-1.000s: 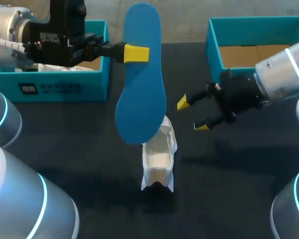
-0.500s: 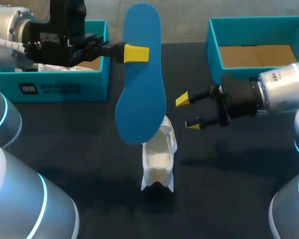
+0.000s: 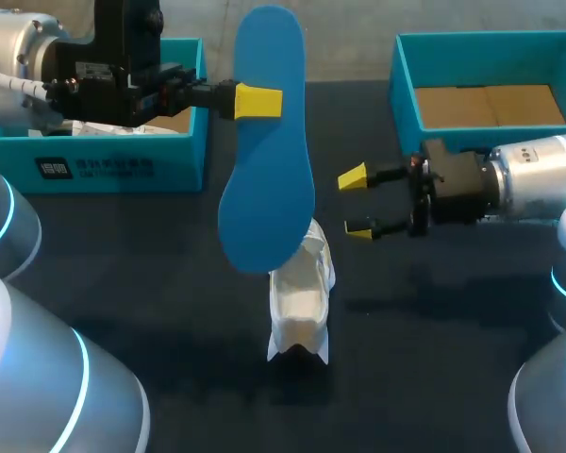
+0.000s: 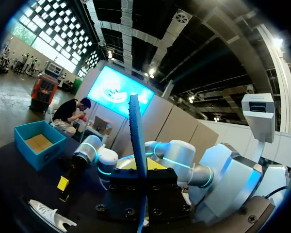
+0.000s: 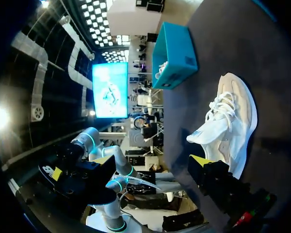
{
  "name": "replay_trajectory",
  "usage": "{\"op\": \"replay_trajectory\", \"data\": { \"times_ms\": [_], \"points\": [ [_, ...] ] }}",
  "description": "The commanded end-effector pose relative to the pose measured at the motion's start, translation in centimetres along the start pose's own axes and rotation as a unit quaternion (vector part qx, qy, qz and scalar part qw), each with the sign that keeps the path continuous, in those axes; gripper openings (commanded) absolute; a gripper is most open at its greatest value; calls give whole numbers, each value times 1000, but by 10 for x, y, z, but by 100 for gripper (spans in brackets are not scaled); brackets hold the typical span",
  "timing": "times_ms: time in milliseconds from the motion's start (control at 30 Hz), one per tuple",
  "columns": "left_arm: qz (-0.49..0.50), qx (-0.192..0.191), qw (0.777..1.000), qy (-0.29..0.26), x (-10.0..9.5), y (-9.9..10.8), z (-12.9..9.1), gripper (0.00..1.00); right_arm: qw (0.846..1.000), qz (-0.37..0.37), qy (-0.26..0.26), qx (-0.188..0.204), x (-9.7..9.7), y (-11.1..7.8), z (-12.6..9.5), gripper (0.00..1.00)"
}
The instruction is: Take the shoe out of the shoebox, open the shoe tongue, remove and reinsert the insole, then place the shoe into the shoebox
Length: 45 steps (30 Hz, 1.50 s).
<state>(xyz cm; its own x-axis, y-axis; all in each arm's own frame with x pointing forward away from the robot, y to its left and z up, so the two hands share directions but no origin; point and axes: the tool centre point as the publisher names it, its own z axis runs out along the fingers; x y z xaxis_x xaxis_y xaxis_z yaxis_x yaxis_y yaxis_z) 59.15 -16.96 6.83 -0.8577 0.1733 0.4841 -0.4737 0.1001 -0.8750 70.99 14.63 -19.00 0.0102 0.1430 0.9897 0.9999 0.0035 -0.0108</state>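
Head view: the insole covers the far end of the shoe, and the left arm masks part of the left shoebox. Right wrist view: the right hand shows both fingertips.

A white lace-up sneaker sits mid-way across the dark surface. Above it hangs a blue foam insole, its lower end over the sneaker and its far end clamped in the left end effector. The right end effector, fingers apart, is just right of the insole. Behind, a teal cardboard shoebox stands at the left and a teal open-topped box at the right.
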Motion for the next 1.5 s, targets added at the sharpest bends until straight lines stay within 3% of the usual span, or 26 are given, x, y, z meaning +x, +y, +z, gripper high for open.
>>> {"op": "replay_trajectory", "data": {
  "times_ms": [33,533,800,1133,1367,1500],
  "points": [
    [-1,-2,1000,-1,0,0,1,0,1000,6,25,0,-6,3,-4,100],
    [-1,-2,1000,-1,0,0,1,0,1000,6,25,0,-6,3,-4,100],
    [-1,-2,1000,-1,0,0,1,0,999,3,53,-5,7,-8,-12,100],
    [-1,-2,1000,-1,0,0,1,0,998,-2,62,-7,14,-7,-15,100],
    [130,16,991,-16,-12,-3,-8,0,998,-2,62,-7,14,-7,-15,100],
    [246,30,968,-24,-14,-6,-15,0,998,-2,62,-7,14,-7,-15,100]
  ]
}}
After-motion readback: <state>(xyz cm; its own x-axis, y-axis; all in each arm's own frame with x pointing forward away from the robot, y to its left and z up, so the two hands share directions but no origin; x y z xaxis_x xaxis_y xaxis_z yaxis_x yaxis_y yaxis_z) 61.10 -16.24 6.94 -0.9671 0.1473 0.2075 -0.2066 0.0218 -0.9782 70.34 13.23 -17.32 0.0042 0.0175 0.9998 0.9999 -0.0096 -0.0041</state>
